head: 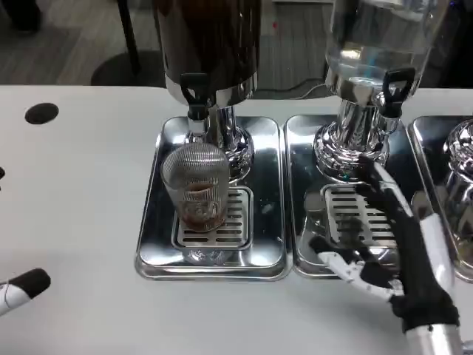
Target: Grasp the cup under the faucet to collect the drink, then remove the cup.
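left robot hand [22,288]: cut by left edge | dispenser tanks [207,37]: tops cropped

Right hand [392,244] hovers with fingers [380,177] spread, holding nothing.

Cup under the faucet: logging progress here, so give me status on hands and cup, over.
Right hand open over the neighbouring tray. Left hand at the table edge, fingers unclear. Cup under dark dispenser's faucet, some drink inside. Path clear.

We see a ribbed glass cup [195,185] standing on the grate of a shiny tray [267,200], under the black faucet [195,92] of a dark drink dispenser [207,44]. Our right hand [395,237] hovers with fingers spread over the neighbouring tray [304,222] to the right; a left fingertip [28,283] shows near left.
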`<state>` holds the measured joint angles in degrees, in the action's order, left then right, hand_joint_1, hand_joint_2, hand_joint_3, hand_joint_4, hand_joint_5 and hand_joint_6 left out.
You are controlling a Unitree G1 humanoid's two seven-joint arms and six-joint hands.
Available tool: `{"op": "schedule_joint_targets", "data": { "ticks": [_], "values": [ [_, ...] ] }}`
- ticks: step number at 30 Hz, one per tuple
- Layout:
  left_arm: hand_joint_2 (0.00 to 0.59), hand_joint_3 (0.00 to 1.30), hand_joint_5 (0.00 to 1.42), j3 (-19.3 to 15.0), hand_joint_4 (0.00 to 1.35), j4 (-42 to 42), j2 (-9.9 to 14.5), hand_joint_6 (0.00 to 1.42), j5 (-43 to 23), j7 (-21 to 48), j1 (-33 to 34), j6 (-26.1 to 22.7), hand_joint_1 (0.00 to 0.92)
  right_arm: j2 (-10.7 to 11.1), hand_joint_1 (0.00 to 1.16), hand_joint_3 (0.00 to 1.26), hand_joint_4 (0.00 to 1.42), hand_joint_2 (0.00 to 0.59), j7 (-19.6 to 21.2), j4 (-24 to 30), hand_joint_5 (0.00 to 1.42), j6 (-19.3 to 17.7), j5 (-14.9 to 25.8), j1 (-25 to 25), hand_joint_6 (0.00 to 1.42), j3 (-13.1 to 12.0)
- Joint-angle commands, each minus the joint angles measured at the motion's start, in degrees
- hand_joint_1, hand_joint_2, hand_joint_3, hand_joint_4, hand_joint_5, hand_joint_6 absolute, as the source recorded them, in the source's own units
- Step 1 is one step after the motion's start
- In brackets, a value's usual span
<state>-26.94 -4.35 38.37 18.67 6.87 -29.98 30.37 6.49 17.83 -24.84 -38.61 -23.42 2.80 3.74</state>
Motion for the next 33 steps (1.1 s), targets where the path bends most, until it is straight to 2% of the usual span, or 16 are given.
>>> {"op": "schedule_joint_targets", "data": {
  "ticks": [1, 19, 33],
  "values": [
    [0.02, 0.0, 0.0, -1.8, 0.0, -1.0, -0.1, 0.0, -0.5, 0.5, -2.1, 1.1, 0.0, -0.8, 0.95, 0.13, 0.16, 0.164, 1.3, -2.5, 0.21, -0.5, -0.5, -3.0, 0.21, 1.5],
    [0.02, 0.0, 0.0, -5.4, 0.0, -2.0, -1.7, 0.0, -1.9, 0.4, -5.8, 2.5, 0.0, -3.0, 0.95, 0.1, 0.14, 0.165, 1.9, -13.7, 0.2, -0.2, -0.8, -13.5, 0.22, 6.0],
    [0.02, 0.0, 0.0, -9.0, 0.0, -2.7, -2.5, 0.0, -3.5, 0.7, -8.8, 3.2, 0.0, -6.8, 0.95, 0.09, 0.14, 0.164, 3.0, -25.2, 0.2, -0.6, -1.4, -22.8, 0.22, 9.5]
  ]
}}
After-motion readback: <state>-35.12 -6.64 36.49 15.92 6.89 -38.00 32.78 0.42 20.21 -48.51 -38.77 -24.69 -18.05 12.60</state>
